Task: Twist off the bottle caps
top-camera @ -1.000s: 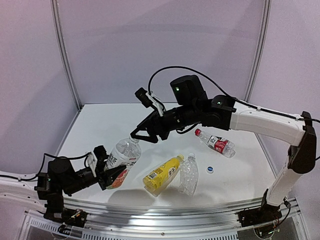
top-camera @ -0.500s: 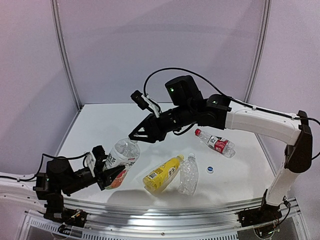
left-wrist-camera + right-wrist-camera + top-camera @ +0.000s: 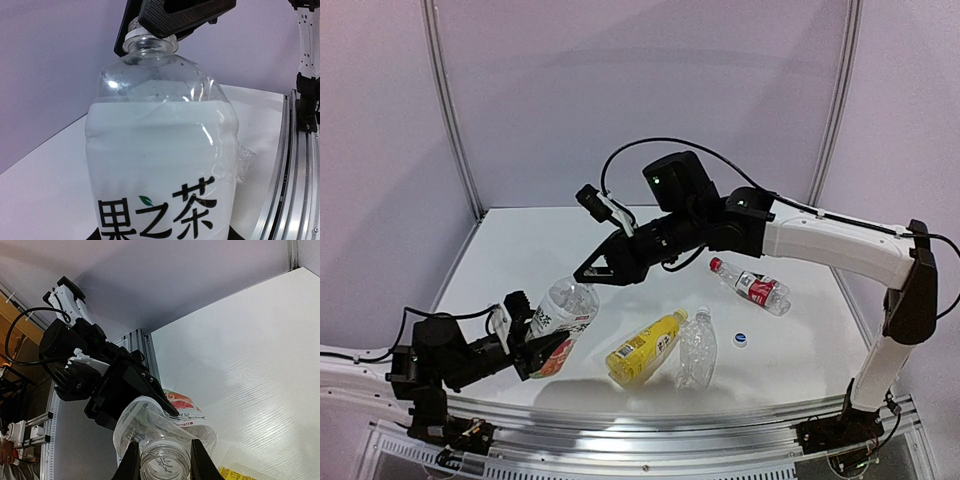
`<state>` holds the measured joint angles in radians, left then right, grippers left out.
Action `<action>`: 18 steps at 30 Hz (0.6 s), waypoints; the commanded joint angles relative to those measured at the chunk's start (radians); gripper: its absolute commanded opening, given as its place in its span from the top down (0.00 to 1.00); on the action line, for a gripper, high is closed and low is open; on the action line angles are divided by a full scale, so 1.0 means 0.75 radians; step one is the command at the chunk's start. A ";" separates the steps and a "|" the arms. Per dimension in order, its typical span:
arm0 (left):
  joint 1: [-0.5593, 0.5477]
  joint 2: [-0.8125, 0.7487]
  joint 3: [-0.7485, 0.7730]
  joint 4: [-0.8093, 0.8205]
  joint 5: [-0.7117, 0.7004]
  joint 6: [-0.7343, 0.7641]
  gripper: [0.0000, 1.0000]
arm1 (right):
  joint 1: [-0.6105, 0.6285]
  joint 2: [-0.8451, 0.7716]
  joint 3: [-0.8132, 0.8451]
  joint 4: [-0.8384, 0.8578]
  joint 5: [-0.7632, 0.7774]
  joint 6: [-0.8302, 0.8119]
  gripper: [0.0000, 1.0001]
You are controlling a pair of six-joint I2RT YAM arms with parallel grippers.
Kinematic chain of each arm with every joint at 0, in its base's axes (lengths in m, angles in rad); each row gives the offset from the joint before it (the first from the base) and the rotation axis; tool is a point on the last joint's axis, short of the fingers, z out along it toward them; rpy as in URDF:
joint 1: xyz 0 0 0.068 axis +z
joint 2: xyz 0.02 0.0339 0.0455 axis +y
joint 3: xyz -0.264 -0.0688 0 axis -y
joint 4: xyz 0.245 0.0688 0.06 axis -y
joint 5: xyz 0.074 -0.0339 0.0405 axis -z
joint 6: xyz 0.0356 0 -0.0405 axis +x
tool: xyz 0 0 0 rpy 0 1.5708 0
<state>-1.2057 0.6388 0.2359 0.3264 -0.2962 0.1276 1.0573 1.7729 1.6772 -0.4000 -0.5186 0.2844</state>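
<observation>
My left gripper (image 3: 534, 347) is shut on the lower body of the clear fruit-label bottle (image 3: 563, 315), holding it tilted up off the table. Its white label (image 3: 160, 150) fills the left wrist view. My right gripper (image 3: 586, 275) is shut on that bottle's neck (image 3: 165, 462), one finger on each side. The clear threaded mouth faces the right wrist camera, and I make out no cap on it. A blue-and-white cap (image 3: 741, 340) lies loose on the table. The yellow bottle (image 3: 645, 347) with its yellow cap (image 3: 681, 317) lies beside the plain clear bottle (image 3: 697, 350).
The red-label bottle (image 3: 753, 286) with a red cap (image 3: 715, 264) lies at the right under the right arm. A metal rail (image 3: 650, 425) runs along the table's near edge. Grey walls and frame posts (image 3: 450, 110) close in the back and sides.
My right gripper has moved a little left onto the held bottle's neck and closed on it. The left gripper and its bottle have stayed still.
</observation>
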 commanded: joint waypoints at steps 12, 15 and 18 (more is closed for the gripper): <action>0.007 -0.006 0.068 -0.044 -0.324 -0.092 0.01 | 0.011 0.342 0.777 -0.726 0.421 -0.261 1.00; 0.007 -0.037 0.068 -0.063 -0.371 -0.098 0.01 | 0.004 0.455 1.001 -0.861 0.520 -0.273 1.00; 0.008 -0.065 0.071 -0.093 -0.419 -0.106 0.01 | -0.026 0.517 1.125 -0.889 0.604 -0.255 1.00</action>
<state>-1.2057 0.6189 0.2684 0.3016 -0.5323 0.0685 1.0611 2.0987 2.4088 -0.9134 -0.2077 0.1123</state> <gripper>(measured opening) 0.987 0.277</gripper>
